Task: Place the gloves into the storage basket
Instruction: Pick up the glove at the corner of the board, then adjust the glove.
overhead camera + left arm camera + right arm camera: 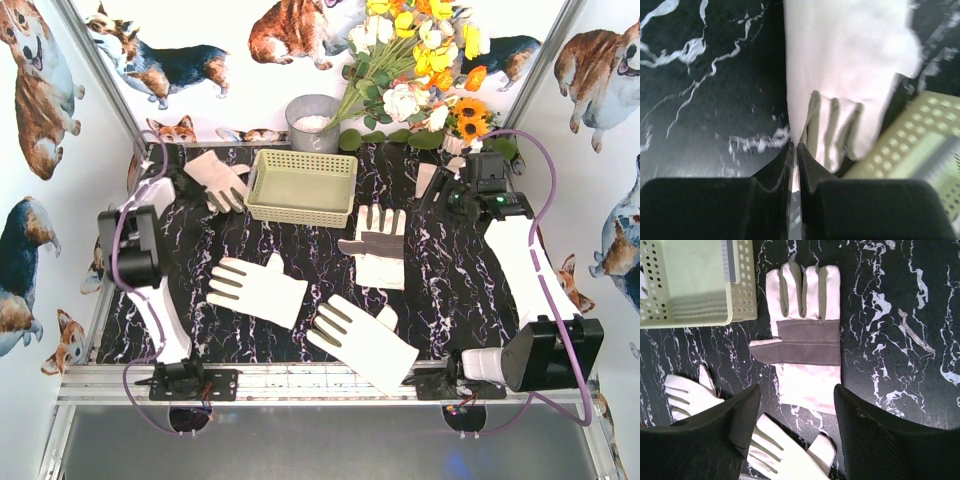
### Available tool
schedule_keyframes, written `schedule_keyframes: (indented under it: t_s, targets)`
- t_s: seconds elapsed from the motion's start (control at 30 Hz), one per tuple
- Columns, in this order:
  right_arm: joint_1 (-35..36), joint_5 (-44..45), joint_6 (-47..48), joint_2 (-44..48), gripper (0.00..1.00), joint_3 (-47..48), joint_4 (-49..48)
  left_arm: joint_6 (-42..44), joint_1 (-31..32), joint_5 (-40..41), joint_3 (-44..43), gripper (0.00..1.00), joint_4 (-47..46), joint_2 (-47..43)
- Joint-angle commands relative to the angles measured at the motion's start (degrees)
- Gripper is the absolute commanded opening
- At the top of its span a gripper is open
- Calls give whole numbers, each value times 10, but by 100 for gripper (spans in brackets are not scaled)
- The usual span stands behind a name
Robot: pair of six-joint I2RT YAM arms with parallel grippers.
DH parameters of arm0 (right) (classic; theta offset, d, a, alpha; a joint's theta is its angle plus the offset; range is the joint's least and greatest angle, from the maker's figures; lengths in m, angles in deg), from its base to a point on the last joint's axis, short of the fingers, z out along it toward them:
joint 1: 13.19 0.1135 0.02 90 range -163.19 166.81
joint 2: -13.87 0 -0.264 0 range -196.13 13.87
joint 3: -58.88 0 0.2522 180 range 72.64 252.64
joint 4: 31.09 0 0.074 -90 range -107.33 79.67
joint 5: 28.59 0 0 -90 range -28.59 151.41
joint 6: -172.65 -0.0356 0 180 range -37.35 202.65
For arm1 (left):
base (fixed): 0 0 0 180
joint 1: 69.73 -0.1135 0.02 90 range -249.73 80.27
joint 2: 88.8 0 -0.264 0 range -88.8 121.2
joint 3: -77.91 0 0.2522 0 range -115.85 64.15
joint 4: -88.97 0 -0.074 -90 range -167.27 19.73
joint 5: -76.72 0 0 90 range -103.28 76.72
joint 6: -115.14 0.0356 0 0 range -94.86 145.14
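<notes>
The left gripper (794, 150) is closed on the edge of a glove (218, 178) lying just beside the left wall of the storage basket (300, 214). Three more gloves (258, 290) (362, 342) (378, 245) are spread flat in front of the basket. The right gripper (796, 390) is held wide open and empty above the rightmost of them.

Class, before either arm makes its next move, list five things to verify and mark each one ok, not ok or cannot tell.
1. Left gripper shut on far-left glove: ok.
2. Grip firm enough to lift: cannot tell.
3. Storage basket has room: ok, nothing in it.
4. Right gripper open above grey-palmed glove: ok.
5. Right gripper clear of the way from far-left glove to basket: ok.
</notes>
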Motion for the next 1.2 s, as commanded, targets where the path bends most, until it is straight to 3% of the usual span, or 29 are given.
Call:
schedule_keyframes:
  t_s: [0.0, 0.2, 0.43, 0.6, 0.87, 1.17]
  targets:
    - [18, -8, 23, 6, 62, 41, -31, 21, -4, 23, 30, 0, 19, -123]
    - [64, -24, 63, -9, 62, 70, -34, 1, -4, 38, 72, 0, 83, -264]
    - [85, -120, 35, -28, 63, 96, -76, -40, -3, 26, 63, 0, 149, -386]
    - [104, -179, 23, -36, 72, 117, -98, -87, 5, -6, 59, 0, 174, -436]
    - [190, -197, 120, -34, 84, 137, -75, -161, 105, 3, 58, 0, 184, -475]
    - [300, -158, 188, -26, 85, 130, -92, -226, 245, 20, 29, 0, 178, -464]
